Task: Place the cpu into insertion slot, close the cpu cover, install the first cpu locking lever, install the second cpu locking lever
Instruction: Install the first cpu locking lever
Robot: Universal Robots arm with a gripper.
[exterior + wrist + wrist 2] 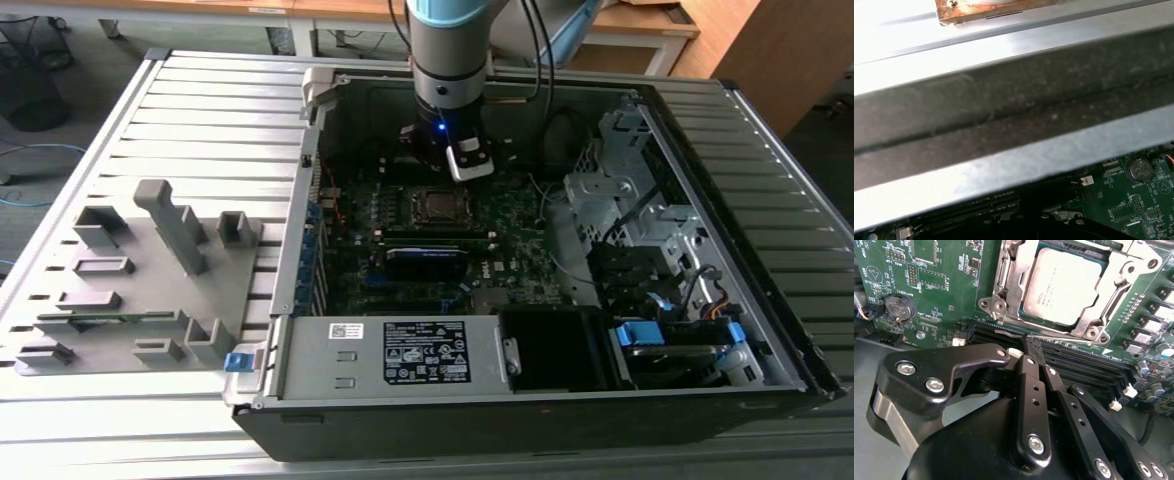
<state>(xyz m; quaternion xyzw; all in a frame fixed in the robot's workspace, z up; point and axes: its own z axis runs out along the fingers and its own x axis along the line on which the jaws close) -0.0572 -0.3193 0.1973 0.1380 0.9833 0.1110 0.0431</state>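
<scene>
The cpu, a square chip with a dull silver top, lies flat in the insertion slot on the green motherboard. The cpu cover, a silver frame plate, lies down around the chip, whose top shows through its window. My gripper hangs just beside the socket, over the long black memory slots. Its black fingers meet at the tips, shut with nothing between them. In the exterior view the gripper hovers inside the open computer case, just behind the socket.
The case walls and a bright metal rim close in around the board. A power supply lies at the front and a drive cage on the exterior view's right. A grey fixture rack stands on the slatted table.
</scene>
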